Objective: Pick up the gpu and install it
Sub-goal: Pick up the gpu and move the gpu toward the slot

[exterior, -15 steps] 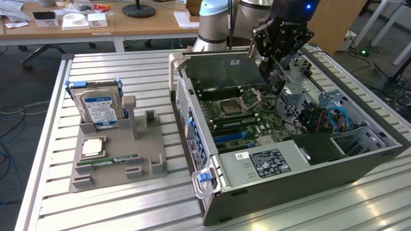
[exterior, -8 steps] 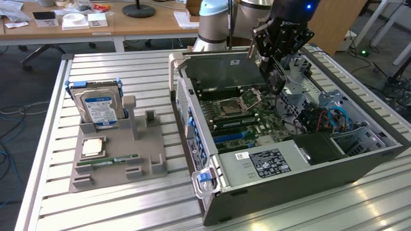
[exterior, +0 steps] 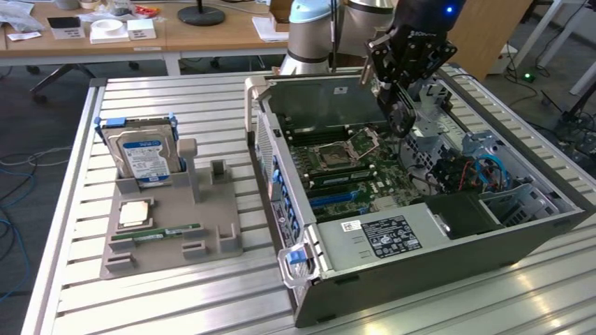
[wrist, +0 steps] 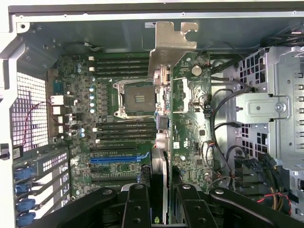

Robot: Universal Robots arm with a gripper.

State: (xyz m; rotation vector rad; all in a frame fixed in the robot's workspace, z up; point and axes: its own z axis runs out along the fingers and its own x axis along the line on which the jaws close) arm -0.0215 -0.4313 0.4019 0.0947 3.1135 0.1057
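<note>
There is one robot arm [exterior: 312,31]. It has one end effector [exterior: 397,112], and that holds one gpu [wrist: 161,156] tight.

There is one open computer case [exterior: 419,244]. It has two pale handles [exterior: 294,271]. Inside it is one motherboard [wrist: 118,123] with one square chip socket [wrist: 137,98]. Four blue clips [wrist: 22,190] sit in a row on the case wall.

One gray holder [exterior: 172,209] stands on the one metal worktop [exterior: 167,98]. It carries one hard drive [exterior: 144,150], one square processor chip [exterior: 135,213] and one green memory stick [exterior: 167,232].
</note>
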